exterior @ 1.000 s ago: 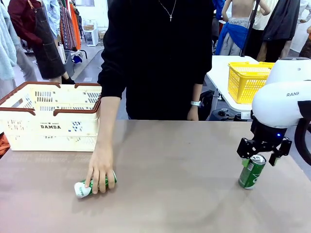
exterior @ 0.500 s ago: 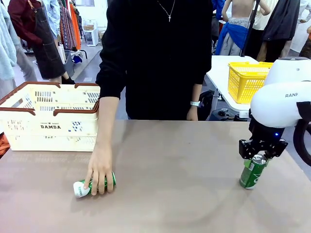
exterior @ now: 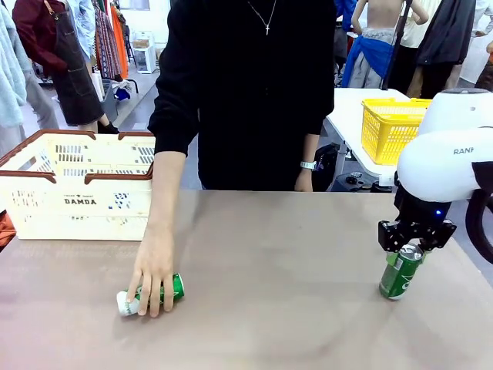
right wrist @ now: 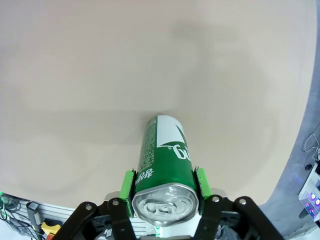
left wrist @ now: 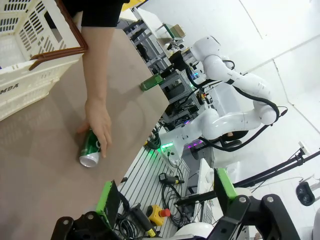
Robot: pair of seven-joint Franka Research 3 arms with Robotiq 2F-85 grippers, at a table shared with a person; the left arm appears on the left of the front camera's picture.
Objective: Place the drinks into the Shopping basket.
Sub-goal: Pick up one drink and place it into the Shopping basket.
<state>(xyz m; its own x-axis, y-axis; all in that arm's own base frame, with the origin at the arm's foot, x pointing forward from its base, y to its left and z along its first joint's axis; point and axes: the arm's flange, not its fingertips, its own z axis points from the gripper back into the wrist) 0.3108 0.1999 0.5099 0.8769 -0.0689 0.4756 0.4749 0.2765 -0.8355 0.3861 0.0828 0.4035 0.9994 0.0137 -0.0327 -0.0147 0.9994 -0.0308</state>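
Right gripper (right wrist: 164, 176) clamped on the top end of a standing green can (exterior: 400, 271), near right of worktop (exterior: 285, 247); high grip should let it lift clear. Left gripper (left wrist: 166, 194) jaws apart, empty. Person's hand (exterior: 152, 266) pins second green can (exterior: 171, 287) lying near left, probably against rolling. Shopping basket (exterior: 77, 202) far left, well apart from my can.

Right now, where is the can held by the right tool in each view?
Front view: can at the right, its top clamped in the right tool.
Left wrist view: small green can upper middle, by the table's far edge; too small to be sure.
Right wrist view: can bottom centre, seen from its silver top.
Shared landmark: the table under it.
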